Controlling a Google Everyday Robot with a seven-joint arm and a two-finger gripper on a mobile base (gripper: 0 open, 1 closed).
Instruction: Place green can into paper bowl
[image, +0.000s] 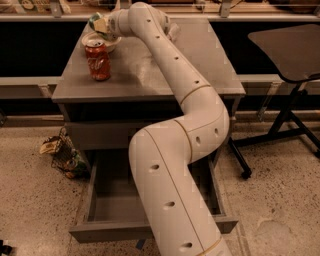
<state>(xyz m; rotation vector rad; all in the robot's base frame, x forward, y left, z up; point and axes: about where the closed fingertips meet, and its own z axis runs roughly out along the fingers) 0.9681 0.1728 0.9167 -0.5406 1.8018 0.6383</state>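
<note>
The green can (95, 21) is tilted at the tip of my gripper (101, 25), at the far left of the grey table (150, 75). It is just above the cream-white paper bowl (107, 45), whose front is partly hidden behind a red cola can (98, 60). My gripper is opening to let go of the green can. My long white arm (170, 65) reaches across the table to it.
An open grey drawer (105, 210) sticks out below the table, partly hidden by my arm. A small wire basket with rubbish (65, 156) lies on the floor at the left. A dark side table on a black stand (290, 45) is at the right.
</note>
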